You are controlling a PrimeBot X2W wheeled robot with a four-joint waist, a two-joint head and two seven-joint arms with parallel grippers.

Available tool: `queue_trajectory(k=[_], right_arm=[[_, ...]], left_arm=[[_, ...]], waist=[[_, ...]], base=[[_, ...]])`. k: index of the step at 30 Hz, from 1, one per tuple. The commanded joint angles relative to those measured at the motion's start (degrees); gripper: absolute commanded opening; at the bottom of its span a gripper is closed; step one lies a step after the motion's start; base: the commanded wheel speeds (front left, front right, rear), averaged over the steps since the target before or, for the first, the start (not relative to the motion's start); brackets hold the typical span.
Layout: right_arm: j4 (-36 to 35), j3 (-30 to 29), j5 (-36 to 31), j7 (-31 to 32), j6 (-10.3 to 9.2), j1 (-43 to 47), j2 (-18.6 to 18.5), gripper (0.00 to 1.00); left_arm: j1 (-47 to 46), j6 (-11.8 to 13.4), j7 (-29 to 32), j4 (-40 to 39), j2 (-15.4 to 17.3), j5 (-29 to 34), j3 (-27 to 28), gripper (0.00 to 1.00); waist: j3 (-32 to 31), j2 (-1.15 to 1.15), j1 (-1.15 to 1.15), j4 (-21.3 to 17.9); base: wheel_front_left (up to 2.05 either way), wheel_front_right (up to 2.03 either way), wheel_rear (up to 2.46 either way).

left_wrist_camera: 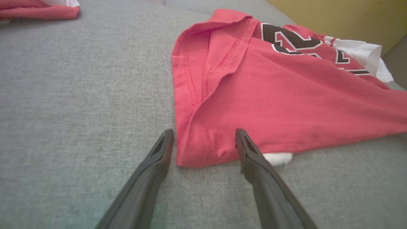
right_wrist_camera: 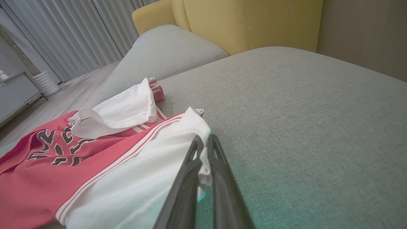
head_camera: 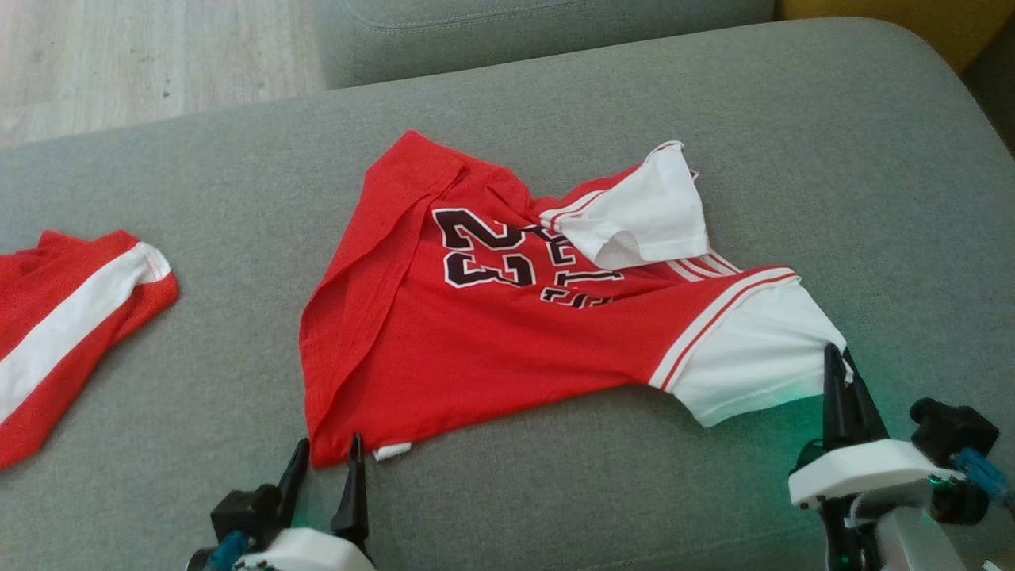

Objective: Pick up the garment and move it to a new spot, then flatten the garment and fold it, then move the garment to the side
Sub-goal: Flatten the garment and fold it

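Observation:
A red jersey [head_camera: 507, 333] with dark numbers and white sleeves lies rumpled on the grey sofa cushion [head_camera: 555, 95]. Its left side is folded over onto itself. My left gripper [head_camera: 325, 452] is open at the jersey's near left corner [left_wrist_camera: 197, 152], one finger on each side of that corner. My right gripper [head_camera: 839, 365] is shut on the edge of the white sleeve [right_wrist_camera: 178, 149] at the jersey's right end; the cloth is pinched between the fingers [right_wrist_camera: 219, 165]. The second white sleeve [head_camera: 642, 214] is flipped up over part of the lettering beside the numbers.
Another red garment with a white stripe [head_camera: 63, 317] lies at the cushion's left edge. A second grey cushion [right_wrist_camera: 165, 51] and a yellow chair [right_wrist_camera: 241, 22] stand beyond. Wooden floor [head_camera: 119, 55] shows at the far left.

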Motion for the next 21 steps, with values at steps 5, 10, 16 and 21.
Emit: queue_trajectory(k=[5, 10, 16, 21], right_arm=[[-2.6, 1.8, 0.5, -0.2, -0.04, -1.5, -0.5, 0.0], [-2.9, 1.7, 0.7, -0.2, -0.04, -2.0, -0.5, 0.0], [-3.6, 1.9, 2.2, -0.2, -0.04, -3.0, -0.4, 0.0], [-6.8, 3.7, 7.4, -0.2, -0.04, -4.5, -0.4, 0.0]], left_arm=[[-4.0, 0.2, -0.5, 2.4, 0.3, -0.5, 0.3, 1.0], [-5.5, 0.3, -0.5, 6.8, 0.3, -1.8, -1.1, 0.23], [-6.9, 0.0, -0.5, 8.3, 0.3, -2.8, -1.8, 0.0], [-6.8, -0.4, -0.5, 2.6, 0.3, -3.0, 0.4, 0.0]], waist=[[0.8, 0.0, 0.0, -0.9], [1.5, 0.0, 0.0, -1.1], [1.6, 0.0, 0.0, -0.3], [-0.2, 0.0, 0.0, 1.4]], base=[[0.0, 0.0, 0.0], [0.0, 0.0, 0.0], [0.0, 0.0, 0.0], [0.0, 0.0, 0.0]])
